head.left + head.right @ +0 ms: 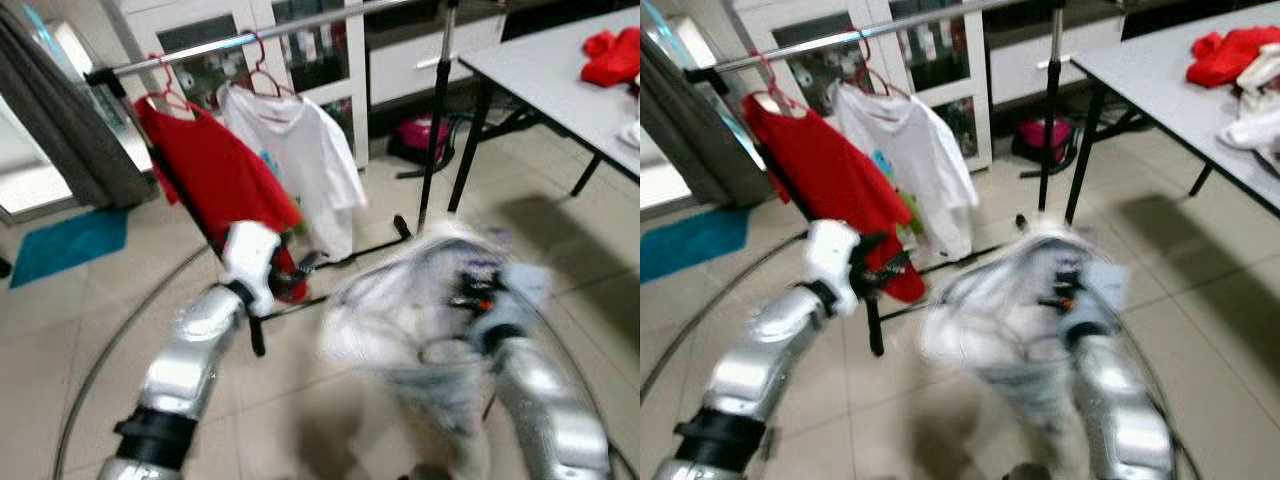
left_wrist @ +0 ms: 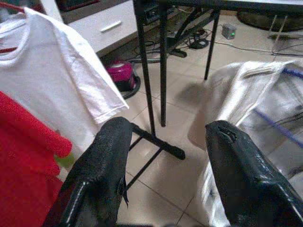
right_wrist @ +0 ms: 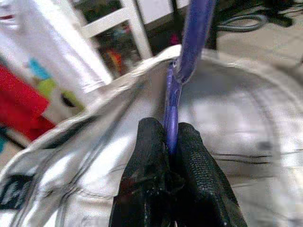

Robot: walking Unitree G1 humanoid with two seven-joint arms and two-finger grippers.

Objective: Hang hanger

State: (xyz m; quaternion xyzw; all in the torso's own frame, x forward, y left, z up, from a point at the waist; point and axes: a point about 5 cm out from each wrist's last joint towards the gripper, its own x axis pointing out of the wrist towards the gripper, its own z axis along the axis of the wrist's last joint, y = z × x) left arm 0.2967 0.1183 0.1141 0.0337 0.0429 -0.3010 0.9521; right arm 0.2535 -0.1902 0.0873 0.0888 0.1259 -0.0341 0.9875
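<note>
Centrally, a blue hanger [image 3: 185, 42] carrying a white garment [image 1: 400, 310] is held by the right gripper [image 3: 171, 142], whose fingers are pinched tight on the hanger's thin plastic. Garment and gripper are blurred in the head views, low and right of the clothes rack. On the rack's silver rail [image 1: 230, 45], at far left, a red shirt [image 1: 205, 170] and a white T-shirt [image 1: 300, 160] are hung on red hangers. The left gripper [image 2: 163, 175] is raised near the red shirt's lower edge with its fingers spread wide and nothing between them. A grey table [image 1: 560, 75] is seen at far right, with red cloth [image 1: 612, 55] lying on it.
</note>
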